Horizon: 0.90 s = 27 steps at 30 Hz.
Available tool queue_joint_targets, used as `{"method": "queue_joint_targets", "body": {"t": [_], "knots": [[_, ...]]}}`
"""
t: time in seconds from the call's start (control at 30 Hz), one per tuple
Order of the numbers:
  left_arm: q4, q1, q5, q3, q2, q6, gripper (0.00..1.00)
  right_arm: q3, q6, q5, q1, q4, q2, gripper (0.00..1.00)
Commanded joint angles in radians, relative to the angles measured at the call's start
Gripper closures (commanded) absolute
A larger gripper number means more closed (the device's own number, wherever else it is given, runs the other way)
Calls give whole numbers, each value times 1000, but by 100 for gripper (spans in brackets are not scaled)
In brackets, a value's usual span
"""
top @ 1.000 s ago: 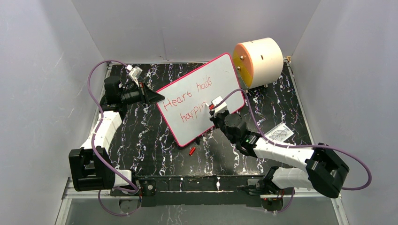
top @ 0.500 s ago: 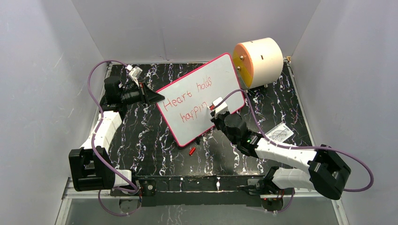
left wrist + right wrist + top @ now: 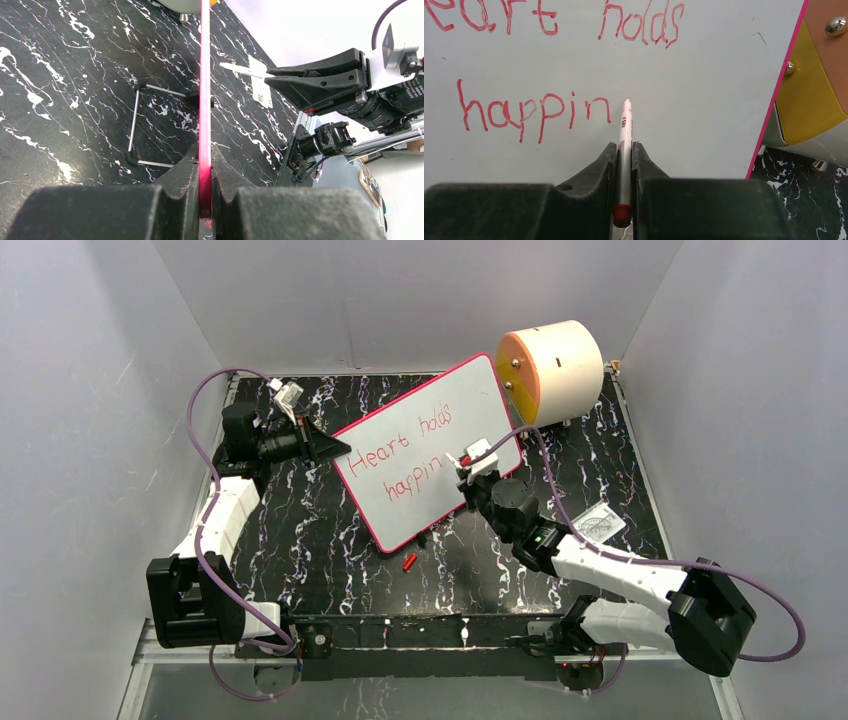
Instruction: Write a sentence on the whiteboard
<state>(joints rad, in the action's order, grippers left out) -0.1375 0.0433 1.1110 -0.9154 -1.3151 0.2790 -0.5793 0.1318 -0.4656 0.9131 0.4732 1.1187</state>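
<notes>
right hand (image 3: 470, 462): now farther right along the lower line
sentence (image 3: 539, 107): lower word now uncovered through "happin"
marker (image 3: 624, 131): tip now just past the "n"

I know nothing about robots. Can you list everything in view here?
whiteboard: 1, white with pink rim, tilted, mid-table
lettering: red, "Heart holds happin", on whiteboard
marker: 1, white with red end, tip just after the last letter
cylinder: 1, cream with orange face, far right
small piece: 1, red, on table near whiteboard's near corner
card: 1, white, printed, right side of table
wire stand: 1, metal, on table beside whiteboard
table: 1, black, marbled
arms: 2, white and black, near edge
left fingers: black, shut on whiteboard rim
right fingers: black, shut on marker
</notes>
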Motion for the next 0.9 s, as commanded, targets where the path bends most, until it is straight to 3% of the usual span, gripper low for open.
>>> {"method": "queue_joint_targets", "body": {"t": [0.0, 0.87], "knots": [[61, -11, 23, -8, -10, -37, 100, -4, -17, 29, -23, 71, -9, 100], [62, -10, 27, -8, -11, -38, 100, -24, -30, 70, -42, 55, 66, 100]]}}
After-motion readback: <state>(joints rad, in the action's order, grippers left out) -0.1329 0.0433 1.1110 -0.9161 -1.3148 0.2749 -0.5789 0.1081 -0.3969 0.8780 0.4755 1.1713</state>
